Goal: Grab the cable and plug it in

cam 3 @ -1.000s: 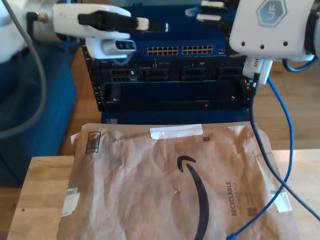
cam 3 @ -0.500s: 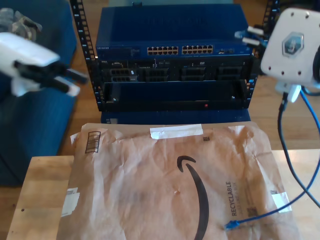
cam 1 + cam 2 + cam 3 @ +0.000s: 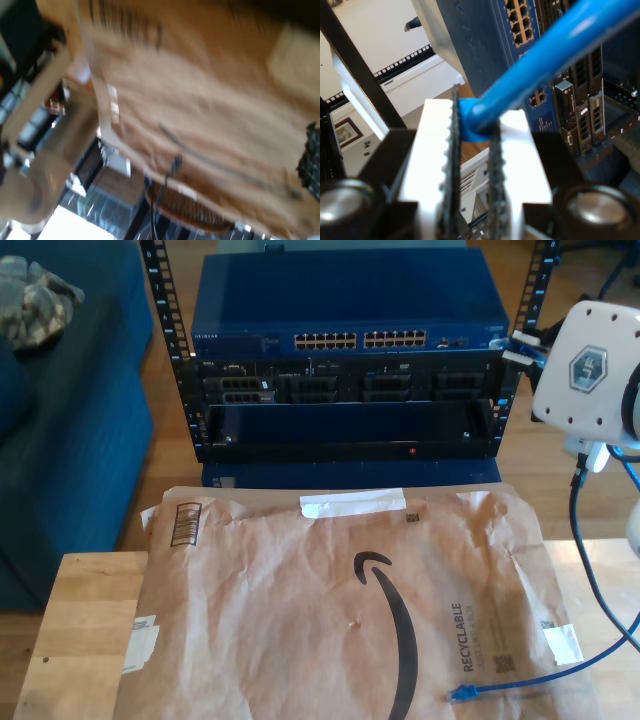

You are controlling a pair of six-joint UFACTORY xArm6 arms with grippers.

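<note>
Brown paper mailer [image 3: 340,620] across tabletop [image 3: 80,640]; blue switch [image 3: 340,300] in rack behind. Second gripper [image 3: 472,150] fingers [image 3: 437,150] clamped on blue cable [image 3: 540,55], free plug [image 3: 462,695] on mailer. First gripper open. Best aligned squarely to port before pushing.

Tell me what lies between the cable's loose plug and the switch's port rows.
In the exterior view, the brown paper mailer fills most of that stretch, from the cable's loose plug up toward the switch. Past it come a blue strip and dark rack bays.
</note>
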